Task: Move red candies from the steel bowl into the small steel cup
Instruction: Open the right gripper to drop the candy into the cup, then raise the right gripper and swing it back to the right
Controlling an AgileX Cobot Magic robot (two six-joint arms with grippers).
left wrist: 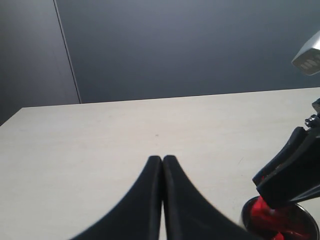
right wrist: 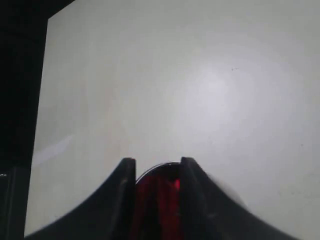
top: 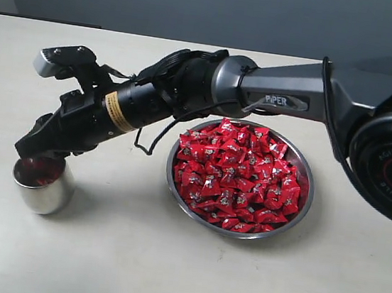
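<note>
The red candies (top: 239,177) lie heaped in the steel bowl (top: 305,203), right of the middle of the table (top: 131,267). Red also shows inside the small steel cup (top: 47,196), which stands upright well to the bowl's left. The right gripper (top: 29,152) reaches across to just above the cup's mouth, jaws parted with red in the gap (whether a candy touches a finger, I cannot tell), while the left gripper (left wrist: 162,159) has its fingers pressed together on nothing.
</note>
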